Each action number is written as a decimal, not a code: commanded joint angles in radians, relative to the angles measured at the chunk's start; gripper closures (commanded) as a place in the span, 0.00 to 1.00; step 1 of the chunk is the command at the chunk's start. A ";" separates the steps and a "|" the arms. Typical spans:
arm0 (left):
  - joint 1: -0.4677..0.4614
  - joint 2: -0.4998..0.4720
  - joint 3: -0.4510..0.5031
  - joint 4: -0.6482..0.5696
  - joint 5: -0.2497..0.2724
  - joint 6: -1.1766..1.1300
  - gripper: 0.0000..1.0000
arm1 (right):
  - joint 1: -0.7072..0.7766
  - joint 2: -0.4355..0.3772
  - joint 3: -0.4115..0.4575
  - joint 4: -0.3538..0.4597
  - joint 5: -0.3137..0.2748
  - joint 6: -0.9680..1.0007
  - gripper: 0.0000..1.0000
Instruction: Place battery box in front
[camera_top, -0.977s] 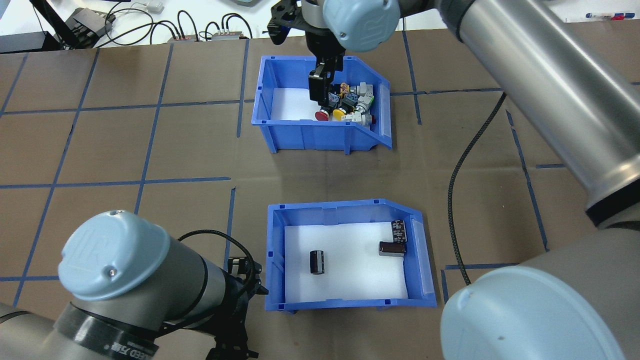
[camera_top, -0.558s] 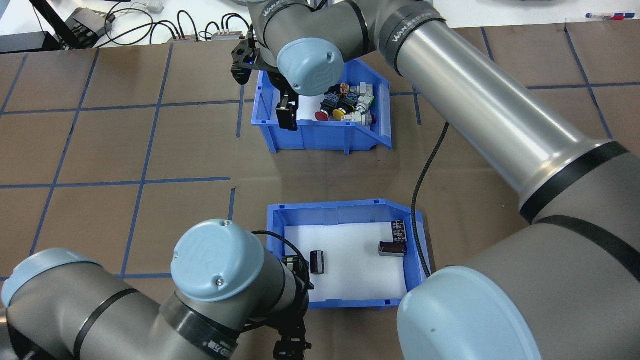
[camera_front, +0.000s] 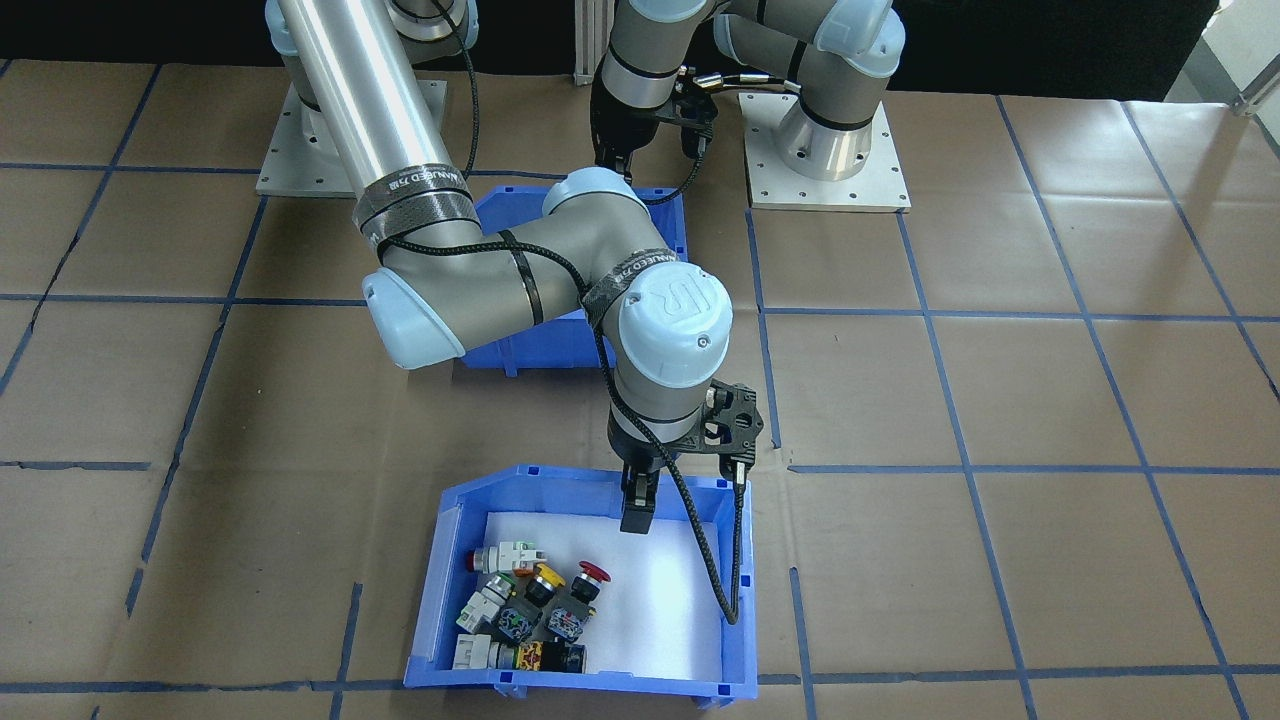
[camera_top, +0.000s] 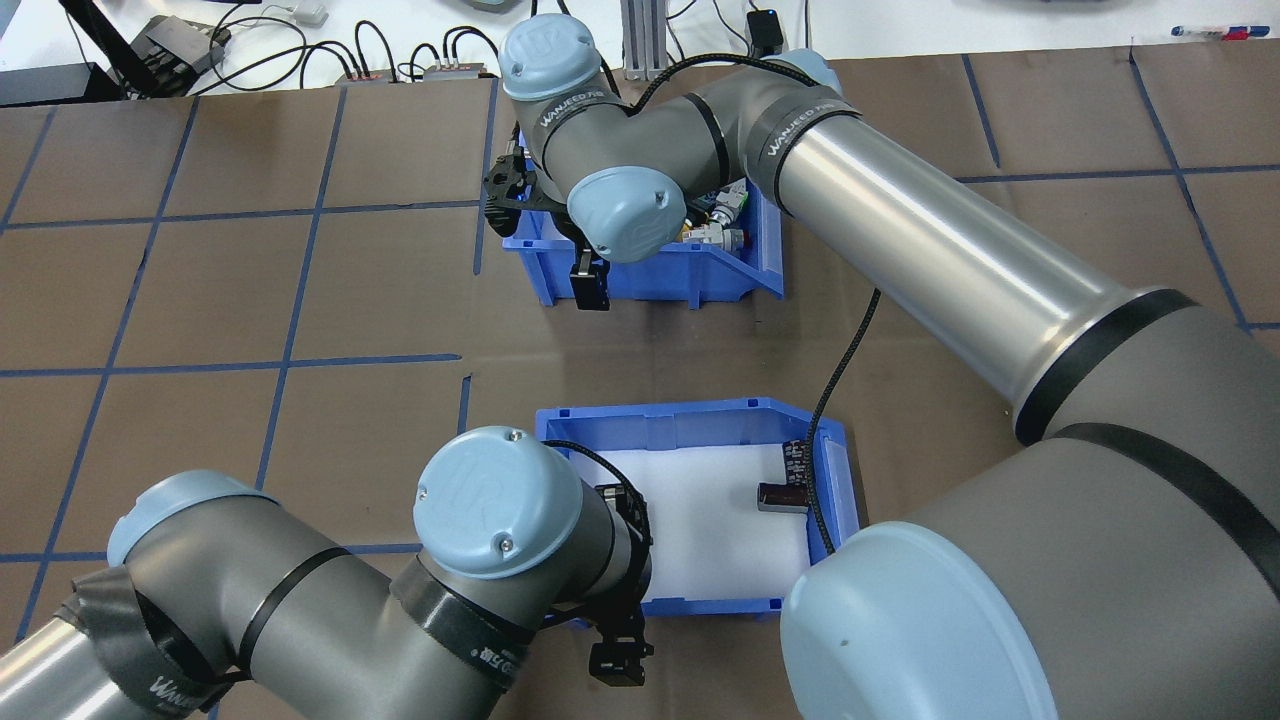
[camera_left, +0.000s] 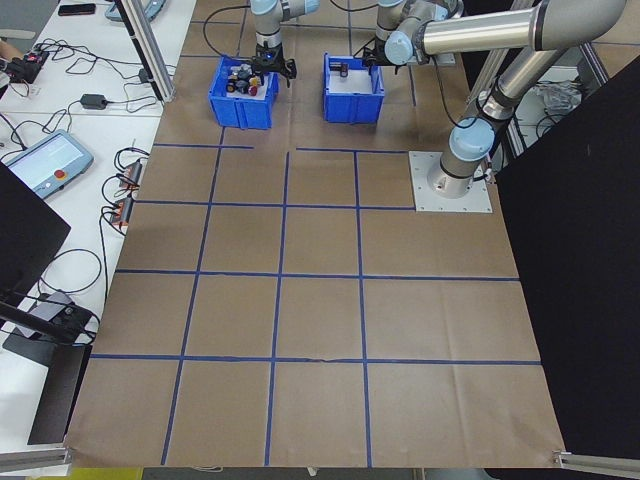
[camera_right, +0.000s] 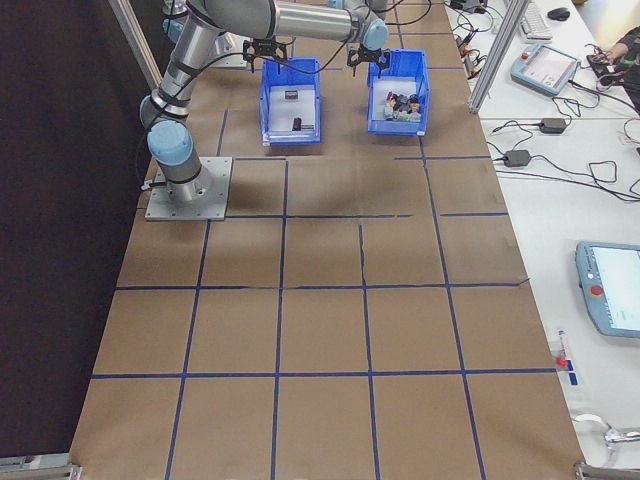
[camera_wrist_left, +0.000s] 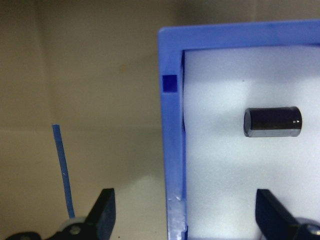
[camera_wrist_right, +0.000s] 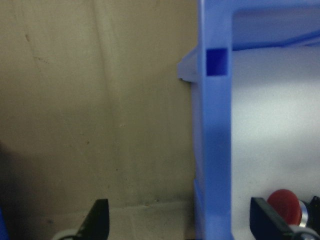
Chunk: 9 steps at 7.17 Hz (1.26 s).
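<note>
Straddling the side wall of the battery box (camera_wrist_left: 172, 150), the left gripper (camera_wrist_left: 185, 220) stands open, one finger outside over the table (camera_top: 250, 300), one inside over the white floor. To grip well: lower squarely until the wall sits deep between the fingers, then close, keeping clear of the battery (camera_wrist_left: 272, 121) lying just inside. The box sits at the robot's near side. Farther off, the right gripper (camera_wrist_right: 180, 222), likewise open, straddles the wall of the switch box (camera_top: 650, 280).

Blue bin of push-button switches (camera_front: 530, 610), brown paper table cover (camera_top: 250, 300) with blue tape grid
</note>
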 joint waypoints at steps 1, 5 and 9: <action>0.000 -0.040 0.005 0.027 0.062 -0.004 0.03 | -0.003 -0.006 0.002 -0.016 -0.013 -0.001 0.45; -0.017 -0.083 0.001 0.070 0.060 -0.027 0.03 | -0.012 -0.011 -0.013 -0.016 -0.078 -0.032 1.00; -0.028 -0.100 -0.001 0.070 0.054 -0.030 0.27 | -0.095 -0.102 -0.010 0.004 -0.076 -0.096 1.00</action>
